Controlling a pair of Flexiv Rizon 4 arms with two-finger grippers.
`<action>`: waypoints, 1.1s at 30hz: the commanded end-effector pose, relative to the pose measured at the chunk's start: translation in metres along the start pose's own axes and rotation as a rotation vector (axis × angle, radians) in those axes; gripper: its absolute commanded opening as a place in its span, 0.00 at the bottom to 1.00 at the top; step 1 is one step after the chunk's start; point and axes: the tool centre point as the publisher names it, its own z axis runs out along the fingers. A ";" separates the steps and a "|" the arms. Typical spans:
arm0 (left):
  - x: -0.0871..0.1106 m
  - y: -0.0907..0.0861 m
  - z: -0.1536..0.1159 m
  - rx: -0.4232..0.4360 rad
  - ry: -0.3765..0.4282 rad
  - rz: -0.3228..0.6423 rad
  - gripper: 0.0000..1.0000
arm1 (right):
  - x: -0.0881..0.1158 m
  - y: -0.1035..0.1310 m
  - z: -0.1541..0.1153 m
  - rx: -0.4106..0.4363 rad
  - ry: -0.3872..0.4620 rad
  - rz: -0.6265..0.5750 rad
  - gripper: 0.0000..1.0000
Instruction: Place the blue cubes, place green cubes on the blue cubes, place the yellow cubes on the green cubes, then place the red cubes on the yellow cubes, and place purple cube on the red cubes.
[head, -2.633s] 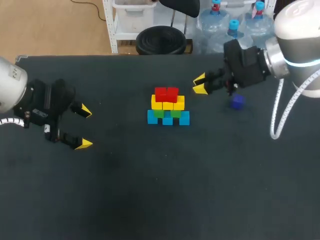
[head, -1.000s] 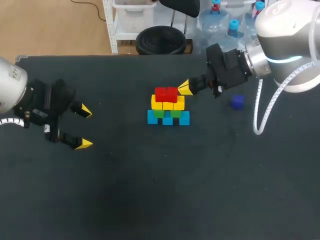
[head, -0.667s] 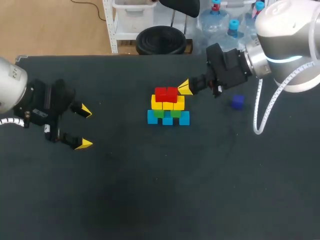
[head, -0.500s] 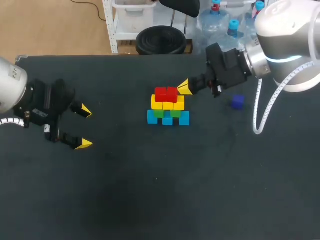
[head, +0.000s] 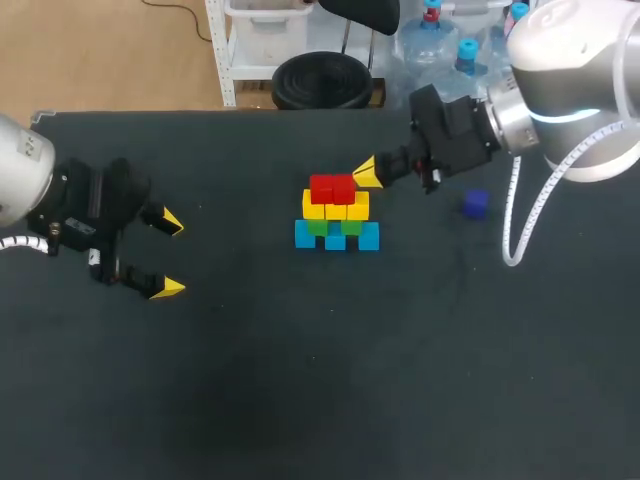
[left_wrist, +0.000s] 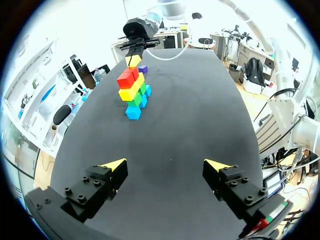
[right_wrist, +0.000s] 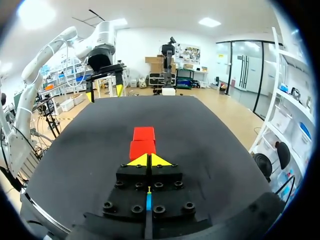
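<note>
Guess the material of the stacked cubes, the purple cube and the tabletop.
The red cubes and the rest of the stack: uniform saturated colour, sharp edges, no glare; painted wood or matte plastic, cannot tell which. The purple cube: same look. The table: black, matte, no reflections; likely a cloth or rubber covering.

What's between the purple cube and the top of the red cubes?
Nothing lies on the table between the purple cube and the red cubes, whose top is bare. Only the right pincer, tips together, sits at their end nearest that cube.
</note>
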 end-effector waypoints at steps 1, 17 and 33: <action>0.001 0.001 0.001 0.000 -0.005 0.003 1.00 | 0.002 0.002 -0.005 0.009 -0.001 0.002 0.00; 0.001 0.001 0.001 0.000 -0.005 0.003 1.00 | 0.020 0.006 -0.037 0.071 0.018 0.017 0.00; 0.001 0.001 0.001 0.000 -0.005 0.003 1.00 | 0.071 0.012 -0.092 0.266 0.078 0.110 0.43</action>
